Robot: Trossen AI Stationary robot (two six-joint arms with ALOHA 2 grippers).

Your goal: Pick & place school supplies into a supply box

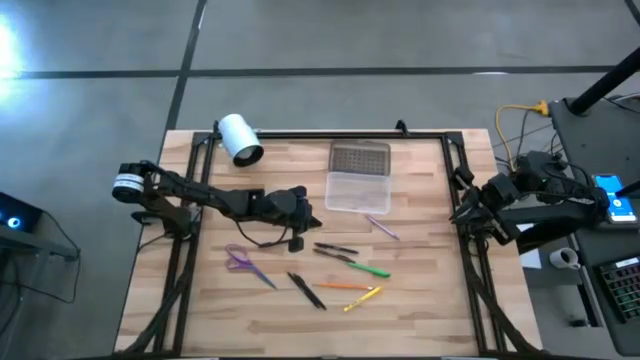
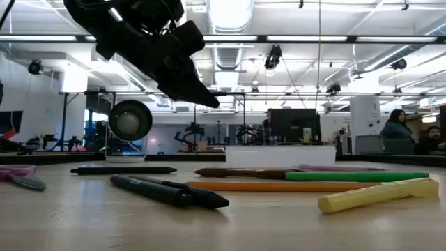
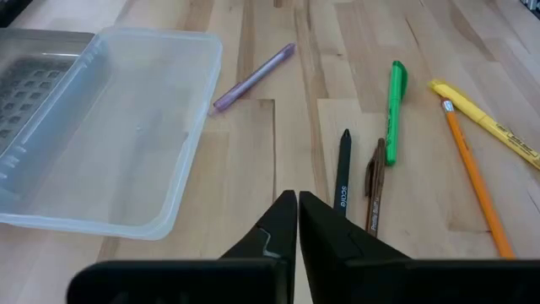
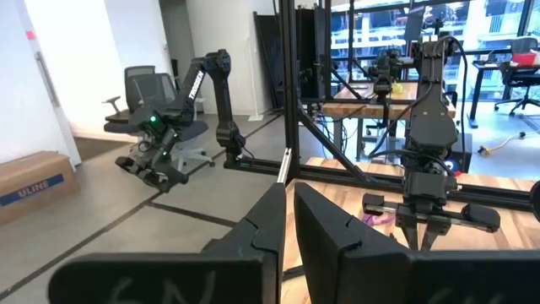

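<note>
The supply box (image 1: pixel 357 190) lies open at the table's far middle, its grey lid (image 1: pixel 360 157) folded back flat on the wood; in the left wrist view the clear box (image 3: pixel 101 127) holds nothing. Near it lie a purple pen (image 3: pixel 253 78), a black pen (image 3: pixel 342 169), a brown pen (image 3: pixel 375 181), a green pen (image 3: pixel 394 97), an orange pencil (image 3: pixel 474 177) and a yellow marker (image 3: pixel 485 122). Another black pen (image 1: pixel 306 290) and purple-handled scissors (image 1: pixel 245 262) lie nearer the front. My left gripper (image 3: pixel 297 211) hovers shut above the table, between the box and the pens. My right gripper (image 4: pixel 287 196) waits shut at the table's right edge.
A white cylinder roll (image 1: pixel 240 138) lies at the far left corner of the table. Black frame rails (image 1: pixel 190 200) run along the left and right sides. Bare wood lies at the near left and near right. People sit in the room beyond the table (image 2: pixel 397 132).
</note>
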